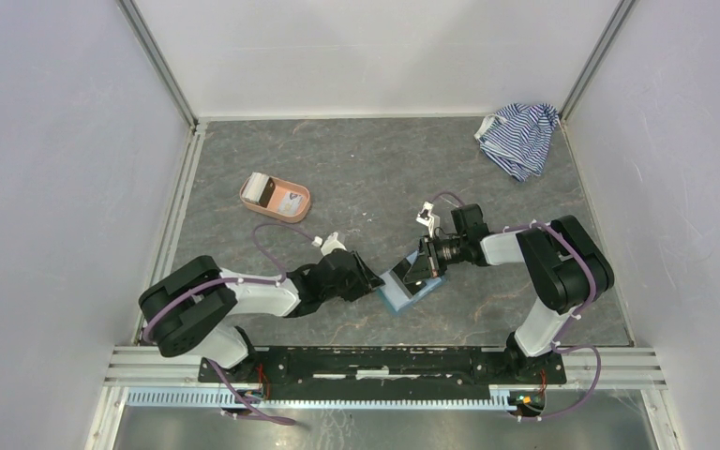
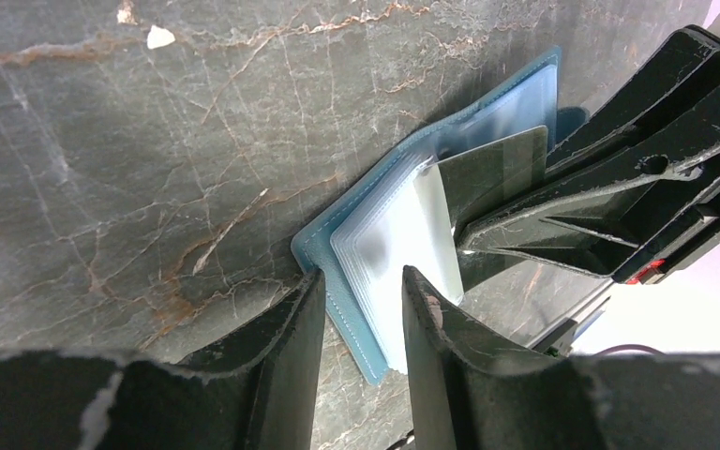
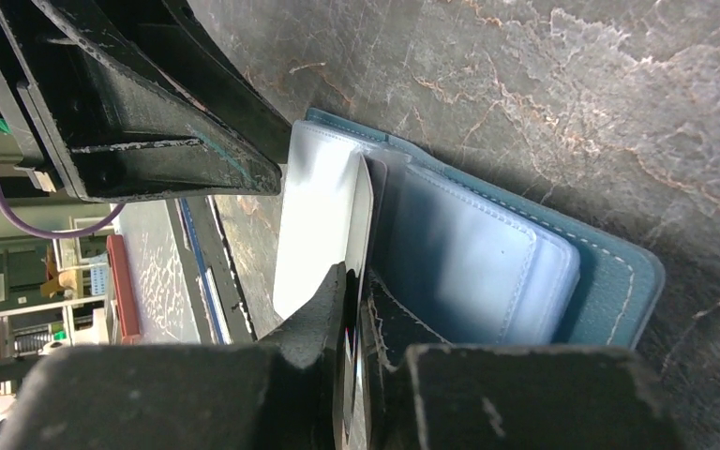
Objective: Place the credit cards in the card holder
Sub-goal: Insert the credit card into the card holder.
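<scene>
I see the card holder (image 2: 319,251) lying open on the grey surface (image 1: 356,159), close to the front, right between my two arms. Its blue cover is flat on the stone and its clear sleeves (image 2: 394,244) fan up from it.

My right end effector (image 3: 356,281) is pinched tight on a dark card (image 2: 492,173). The fingers hold the card by the middle of its right side. The card stands up on its thin edge, and its front end is in among the sleeves, with a pale stack of them on one side and more on the other. I cannot tell if it is really inside a pocket.

My left end effector (image 2: 364,281) sits at the near corner of the card holder. Its two fingers are a little bit apart, and the corner of the cover and sleeves is in the gap between them. I cannot tell if they are squeezing it.

Far back on the left there is a pink tray (image 1: 305,204) with some pale things in it. A striped cloth (image 1: 518,139) is bunched up in the far right corner. Both are well apart from the card holder.
</scene>
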`<state>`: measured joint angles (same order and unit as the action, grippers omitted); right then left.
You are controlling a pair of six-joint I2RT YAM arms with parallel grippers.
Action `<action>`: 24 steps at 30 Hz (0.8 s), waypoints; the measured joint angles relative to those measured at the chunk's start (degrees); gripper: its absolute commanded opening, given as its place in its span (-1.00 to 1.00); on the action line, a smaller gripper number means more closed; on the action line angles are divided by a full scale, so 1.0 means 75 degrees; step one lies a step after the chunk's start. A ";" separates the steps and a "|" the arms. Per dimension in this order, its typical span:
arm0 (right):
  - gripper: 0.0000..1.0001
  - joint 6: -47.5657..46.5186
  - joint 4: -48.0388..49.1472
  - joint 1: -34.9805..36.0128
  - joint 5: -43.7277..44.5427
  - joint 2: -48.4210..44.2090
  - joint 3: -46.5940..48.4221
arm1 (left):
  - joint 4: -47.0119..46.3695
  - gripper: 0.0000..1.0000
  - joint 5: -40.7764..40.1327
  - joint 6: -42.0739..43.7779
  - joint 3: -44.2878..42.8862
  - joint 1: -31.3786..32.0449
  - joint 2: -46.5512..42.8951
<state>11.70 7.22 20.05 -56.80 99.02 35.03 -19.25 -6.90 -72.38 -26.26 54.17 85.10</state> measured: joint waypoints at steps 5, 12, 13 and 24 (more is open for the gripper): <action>-0.79 0.0119 0.0085 -0.0003 -0.0012 0.0000 -0.0038 | 0.0041 -0.09 0.0029 0.0312 -0.0070 -0.0009 0.0015; -0.76 0.0149 0.0125 0.0012 -0.0009 0.0003 -0.0050 | 0.0102 0.18 0.0070 0.0982 -0.0073 -0.0041 -0.0256; -0.75 0.0149 0.0125 0.0017 -0.0009 0.0003 -0.0050 | 0.0160 0.20 0.0067 0.1067 -0.0067 -0.0064 -0.0376; -0.72 0.0149 0.0131 0.0017 0.0012 0.0017 -0.0050 | 0.1457 0.34 -0.0035 0.2323 -0.1046 -0.0662 -0.1043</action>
<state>12.82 8.21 20.18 -56.71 99.15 34.65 -8.32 -7.16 -54.96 -34.11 49.21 77.28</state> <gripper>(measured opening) 0.139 0.664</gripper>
